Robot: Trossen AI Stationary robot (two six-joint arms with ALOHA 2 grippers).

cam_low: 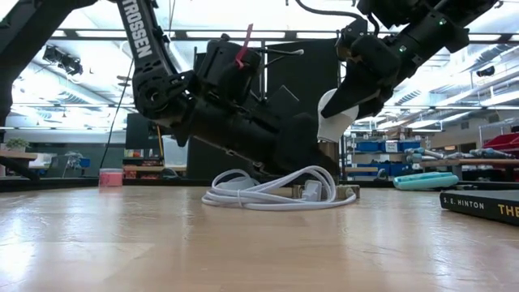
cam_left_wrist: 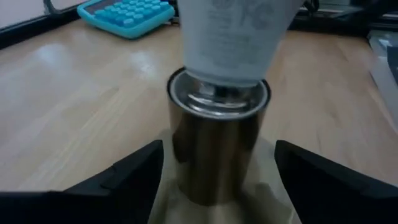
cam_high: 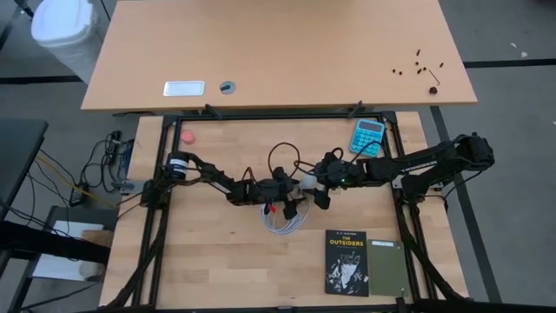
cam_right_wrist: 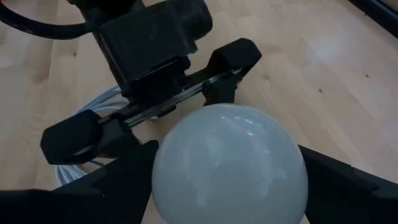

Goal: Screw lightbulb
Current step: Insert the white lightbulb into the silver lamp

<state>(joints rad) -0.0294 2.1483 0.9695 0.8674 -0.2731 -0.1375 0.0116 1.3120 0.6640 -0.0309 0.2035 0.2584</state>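
step in hand, as judged: threading the lightbulb (cam_right_wrist: 229, 163) into the metal socket (cam_left_wrist: 216, 144) at desk (cam_high: 217, 261) centre. right end effector (cam_right_wrist: 227, 186) clasps the bulb. left end effector (cam_left_wrist: 217, 171) stands wide astride the socket, not gripping. next: steady the socket, turn the bulb. only the left wrist view shows the base entering; the low view shows the white cable (cam_low: 272, 195) at six o'clock below.

both arms low at table centre, left gripper (cam_high: 285, 193) fingers spread, right gripper (cam_high: 314, 184) clamped

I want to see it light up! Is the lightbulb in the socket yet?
In. The lightbulb's base sits inside the silvery socket's rim; how tightly, cannot tell. The right gripper holds the bulb.
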